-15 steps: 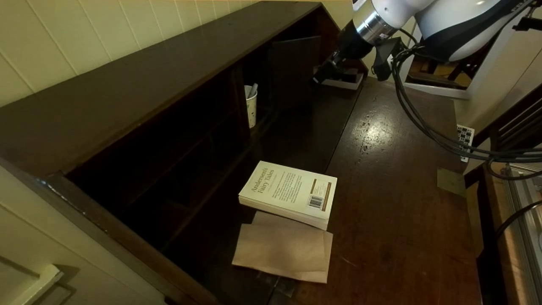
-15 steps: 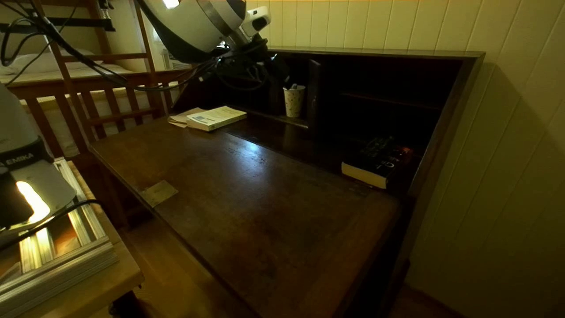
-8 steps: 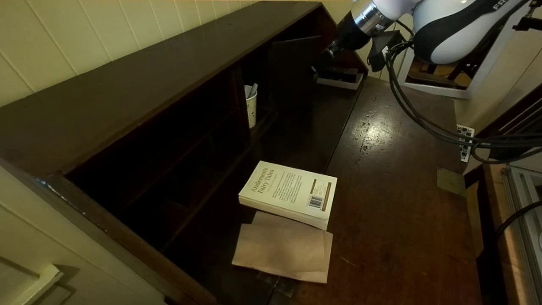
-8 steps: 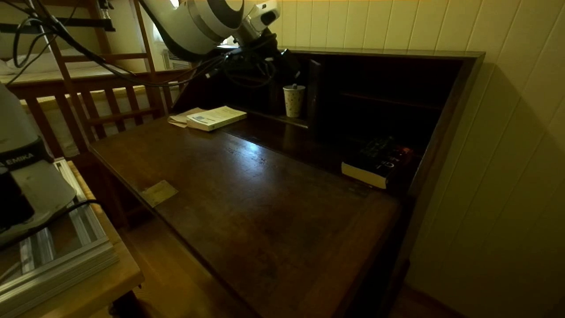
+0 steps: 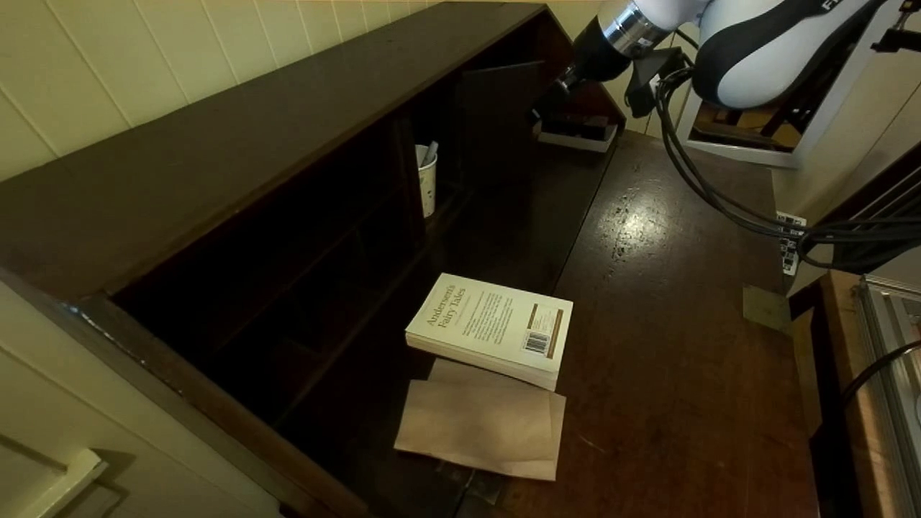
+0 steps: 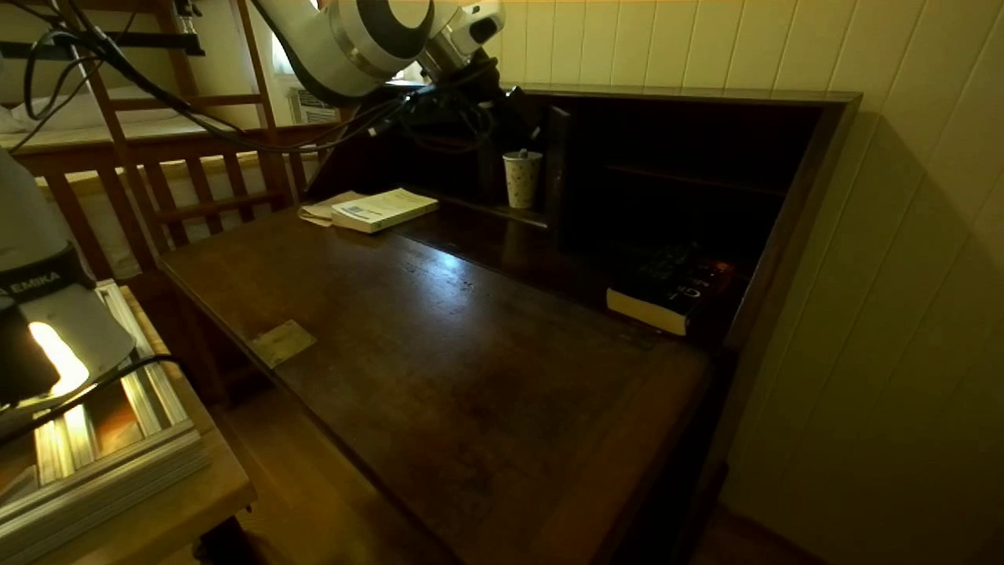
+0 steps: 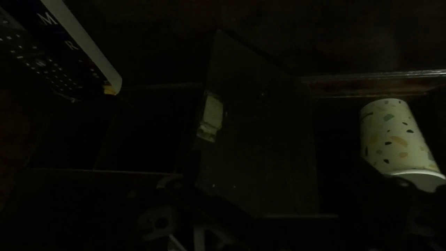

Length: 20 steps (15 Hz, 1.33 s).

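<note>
Apparently at alignment, the claw [image 5: 536,114] hung empty, spread wide, near the compartment door [image 7: 261,139]; the next move likely needed centring.

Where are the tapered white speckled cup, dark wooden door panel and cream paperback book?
Tapered white speckled cup [image 7: 395,137]: wrist view, middle of its patterned side.
Dark wooden door panel [image 7: 264,132]: wrist view, middle of its flat face.
Cream paperback book [image 5: 495,321]: in an exterior view, on its upward-facing cover.
</note>
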Motion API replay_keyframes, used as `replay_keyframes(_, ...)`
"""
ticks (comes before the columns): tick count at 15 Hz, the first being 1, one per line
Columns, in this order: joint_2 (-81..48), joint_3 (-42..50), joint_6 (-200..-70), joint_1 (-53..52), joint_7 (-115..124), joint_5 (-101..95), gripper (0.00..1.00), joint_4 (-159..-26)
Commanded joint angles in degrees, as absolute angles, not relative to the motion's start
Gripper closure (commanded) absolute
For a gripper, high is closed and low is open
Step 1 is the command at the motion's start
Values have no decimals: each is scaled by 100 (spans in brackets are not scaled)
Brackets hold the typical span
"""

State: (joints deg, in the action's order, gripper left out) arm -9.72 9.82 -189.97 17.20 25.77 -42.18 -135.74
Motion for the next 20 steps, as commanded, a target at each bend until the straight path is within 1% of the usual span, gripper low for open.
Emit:
replay_keyframes(1, -752, 884, -18884, 1931, 2381, -4059, 0, -13750)
replay_keyframes(3, -762, 975, -19077, 1989, 2275, -3917, 0, -13720)
replay_keyframes(11, -666, 453, -19157, 2743, 2574, -4011, 0, -13792)
replay_keyframes(13, -739, 190, -19203, 3030, 2548, -4104, 0, -13776)
replay_keyframes(20, -1042, -1243, -19475, 4391, 2587, -4773, 0, -13709)
